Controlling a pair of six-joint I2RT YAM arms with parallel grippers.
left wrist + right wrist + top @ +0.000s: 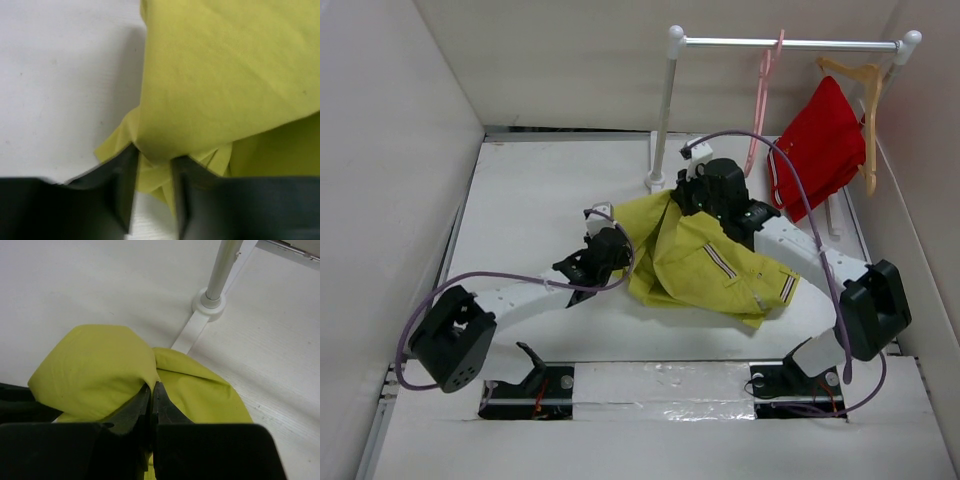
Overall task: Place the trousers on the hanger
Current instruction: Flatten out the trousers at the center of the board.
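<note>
White table (540, 200); trousers (700, 262) slack, one end held.
Left gripper (152, 161) still closing on the cloth, right gripper (152, 391) pinches a thin fold; lifting toward the hanger (761, 100) beyond, either could slip.

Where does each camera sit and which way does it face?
Top: above and behind, looking down on the table; left arm, right arm, trousers, hanger show.
Left wrist: on that arm, looking along the left gripper closing on trousers.
Right wrist: on its arm, looking past the right gripper to the rack post.
All share the trousers.
</note>
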